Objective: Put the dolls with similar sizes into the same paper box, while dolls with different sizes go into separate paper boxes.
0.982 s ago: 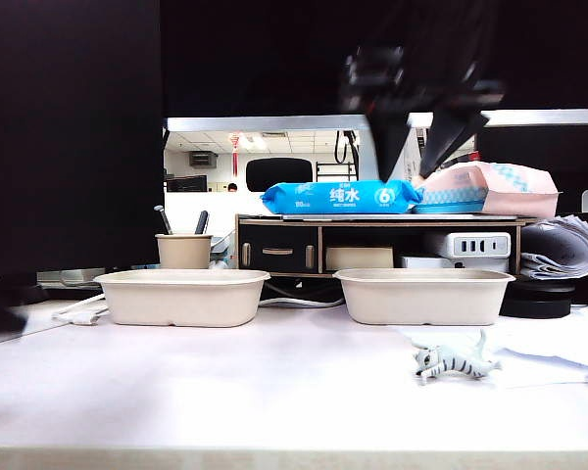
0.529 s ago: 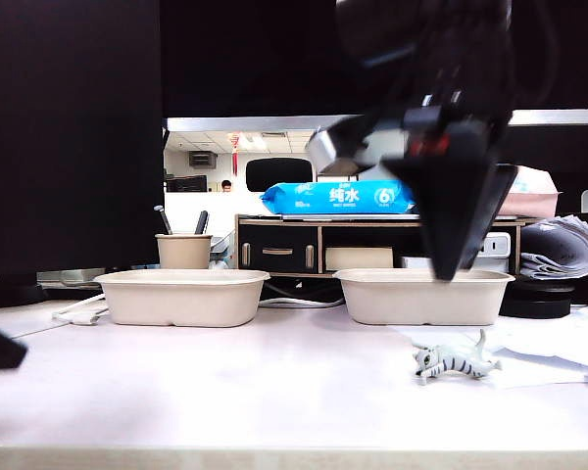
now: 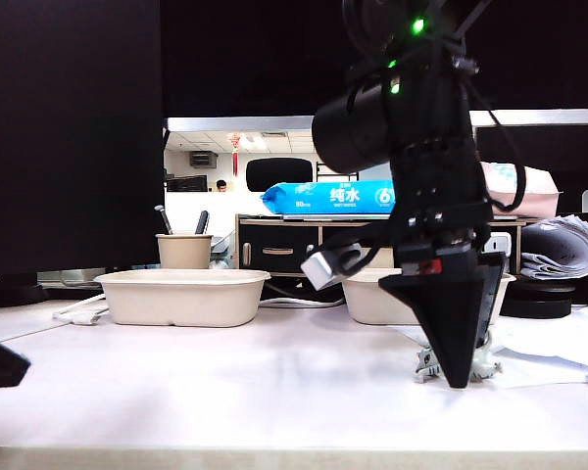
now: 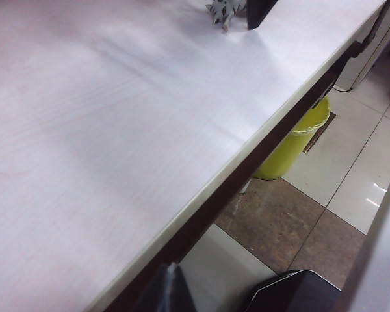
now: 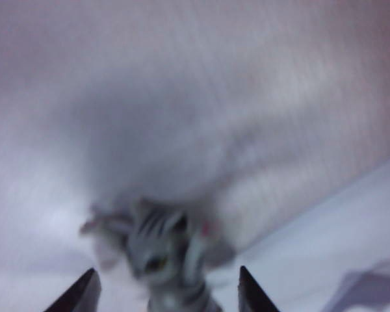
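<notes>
Grey-white striped cat doll (image 5: 162,257): one, on the table (image 3: 225,382), near right, between the spread jaws of the right gripper (image 5: 164,289), not gripped | paper boxes: two, left (image 3: 181,297), right (image 3: 372,297) | blue pack (image 3: 338,197): "纯水" | left gripper: partly seen.

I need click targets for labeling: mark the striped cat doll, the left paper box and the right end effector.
striped cat doll (image 5: 162,250): right wrist view, on its face.
left paper box (image 3: 181,304): exterior view, on its front wall.
right end effector (image 5: 164,286): right wrist view, midway between the fingertips.
</notes>
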`<state>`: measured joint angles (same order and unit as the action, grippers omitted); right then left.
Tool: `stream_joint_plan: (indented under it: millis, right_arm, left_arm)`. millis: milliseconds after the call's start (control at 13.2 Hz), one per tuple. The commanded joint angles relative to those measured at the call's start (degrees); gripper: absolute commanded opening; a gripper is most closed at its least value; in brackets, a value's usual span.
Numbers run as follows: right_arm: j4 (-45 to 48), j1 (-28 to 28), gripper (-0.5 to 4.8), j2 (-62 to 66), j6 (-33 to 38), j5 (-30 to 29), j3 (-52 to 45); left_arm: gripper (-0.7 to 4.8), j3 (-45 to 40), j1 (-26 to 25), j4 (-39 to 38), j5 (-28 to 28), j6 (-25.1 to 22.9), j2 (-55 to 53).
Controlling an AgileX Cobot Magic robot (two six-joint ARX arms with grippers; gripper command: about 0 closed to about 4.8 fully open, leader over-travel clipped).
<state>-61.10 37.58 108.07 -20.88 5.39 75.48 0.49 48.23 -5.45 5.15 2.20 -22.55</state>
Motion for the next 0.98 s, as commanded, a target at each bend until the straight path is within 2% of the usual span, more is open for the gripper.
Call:
stream_joint_plan:
  millis: [76,227,378,453,680,982]
  right_arm:
    - [1.4,0.0,1.57,-0.1,-0.2,0.1,0.2]
    - [1.7,-0.1,1.4,-0.1,-0.2,0.1,0.2]
    - [3.0,-0.5,0.7,-0.2,-0.1,0.1,0.2]
    - [3.5,-0.5,0.53,-0.2,0.0,0.1,0.2]
    - [3.5,-1.0,0.53,-0.2,2.3,-0.2,1.3]
    - [3.0,-2.5,0.53,-1.3,3.2,-0.4,10.1]
  left_arm:
    - [-0.05,0.0,0.0,0.3,0.1,-0.1,-0.1]
    - [-0.05,0.0,0.0,0.3,0.1,-0.1,-0.1]
    - [-0.05,0.0,0.0,0.4,0.1,-0.1,0.0]
    - [-0.05,0.0,0.0,0.4,0.1,-0.1,0.0]
    - [-0.05,0.0,0.0,0.3,0.1,-0.1,0.4]
    - [-0.05,0.0,-0.1,0.3,0.1,-0.1,5.4]
